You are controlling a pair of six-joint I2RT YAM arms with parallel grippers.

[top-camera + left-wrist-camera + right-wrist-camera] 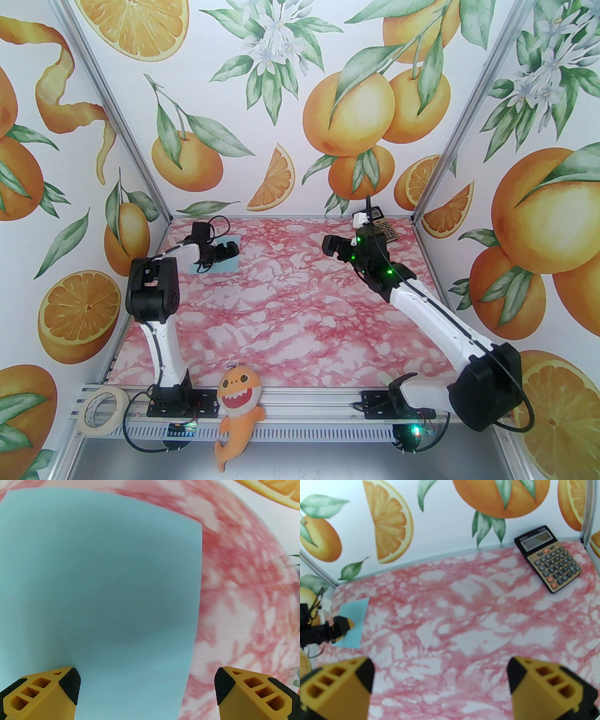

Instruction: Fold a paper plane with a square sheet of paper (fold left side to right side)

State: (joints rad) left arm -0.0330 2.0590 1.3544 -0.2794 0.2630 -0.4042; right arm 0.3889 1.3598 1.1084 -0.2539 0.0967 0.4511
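At the far left on my screen, a cream roll of masking tape (102, 407) lies on the aluminium rail at the near edge. The left arm reaches out to the far-left corner of the pink marbled table top (290, 304). There the square sheet of paper (98, 573), thin, pale light blue and unfolded, lies flat on the table. I see no crease in it.

The left gripper (147, 684) hangs over the sheet's right part with its jaws spread wide and nothing between them. In the left wrist view its left yellow finger (46, 691) stands over the paper, and the other is past the sheet's right edge, over bare table. I cannot tell whether either black pad touches the paper.

Moving right, an orange plush shark toy (239, 403) slumps over the rail between the two arm bases. The right gripper (440, 679) is raised above the table toward the far right, well apart from the sheet. Its jaws are also parted wide and it holds nothing. Just beyond it, in the far-right corner, lies a black-and-gold calculator (549, 558), flat and turned at an angle to the back wall.
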